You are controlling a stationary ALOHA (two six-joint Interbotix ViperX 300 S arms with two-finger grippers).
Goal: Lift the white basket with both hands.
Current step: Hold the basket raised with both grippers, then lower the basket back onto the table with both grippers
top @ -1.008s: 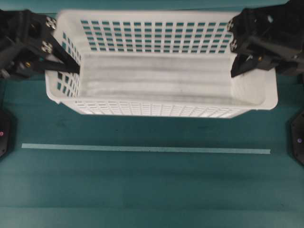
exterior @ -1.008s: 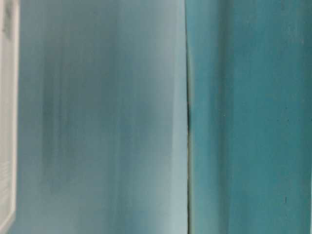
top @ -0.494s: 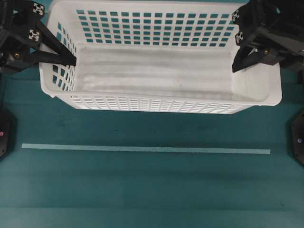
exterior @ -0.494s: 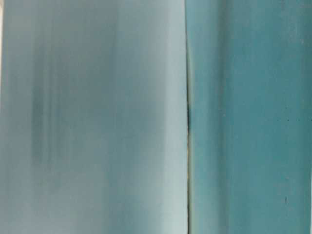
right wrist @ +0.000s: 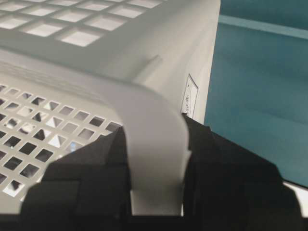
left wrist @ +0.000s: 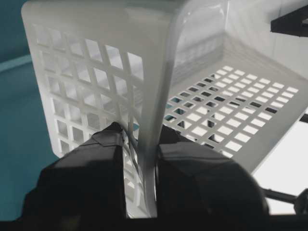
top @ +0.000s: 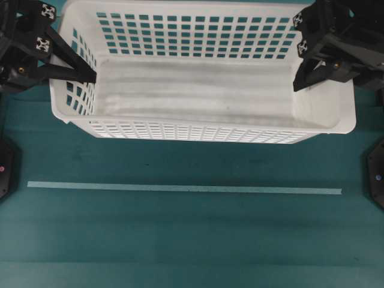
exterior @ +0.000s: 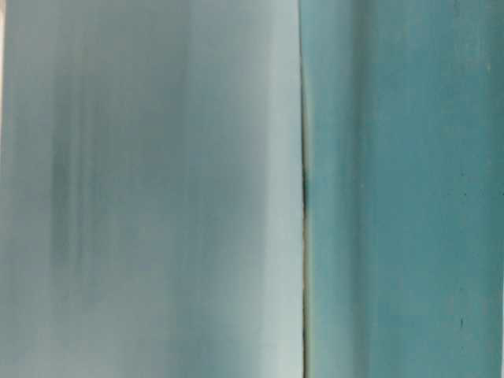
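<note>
The table-level view was all blur, only pale and teal bands. From above, the white basket (top: 204, 90) ran off the top edge, and both arms were cut off at the sides. In the wrist views the fingertips were on both sides of the basket's rim.

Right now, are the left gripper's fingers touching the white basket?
Touching. The left wrist view shows the left gripper with its fingers pressed on both faces of the white basket end wall.
</note>
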